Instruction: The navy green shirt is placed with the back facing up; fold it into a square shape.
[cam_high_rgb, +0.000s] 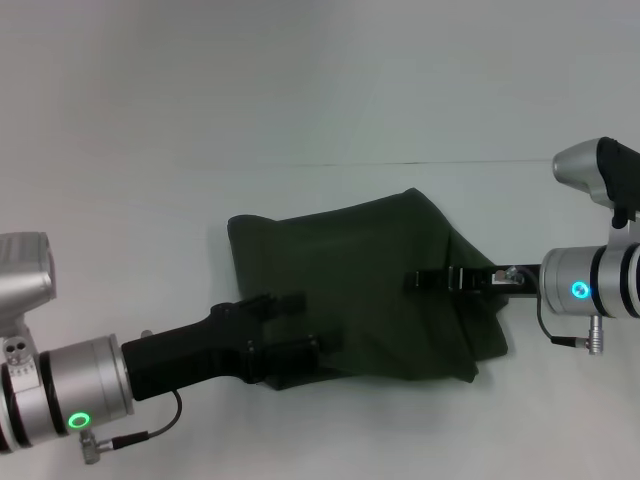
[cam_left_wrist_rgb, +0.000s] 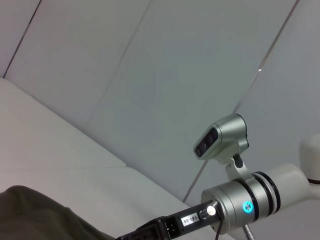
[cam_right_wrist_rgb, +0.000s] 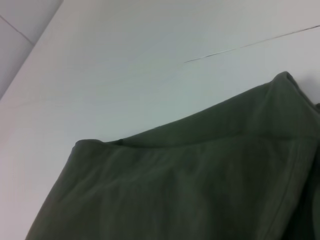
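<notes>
Lying on the white table (cam_high_rgb: 200, 120) a bit below the middle of the head view is the navy green shirt (cam_high_rgb: 370, 270), already bunched into a rough, lopsided block rather than spread flat: one corner peaks at the far side, the robot's left edge runs fairly straight, and the right side slopes down to a rumpled corner with a second layer of cloth showing under it. The left gripper (cam_high_rgb: 300, 325) comes in from the lower left and sits over the near left part of the shirt with its two dark fingers clearly spread apart, one above the other in the head view; nothing looks pinched between them, though the dark-on-dark makes it too hard to read whether they're in contact with the cloth or clear of it. The right gripper (cam_high_rgb: 420, 282) reaches in from the right and its tip is over the middle-right part of the shirt; whether it's parted or clamped on fabric, I honestly can't tell. The left wrist view only catches a dark edge of the shirt (cam_left_wrist_rgb: 35, 215) low in the picture, plus the other arm's wrist farther off. The right wrist view is mostly shirt (cam_right_wrist_rgb: 190, 185) up close, with a folded edge running across it and bare table beyond.
</notes>
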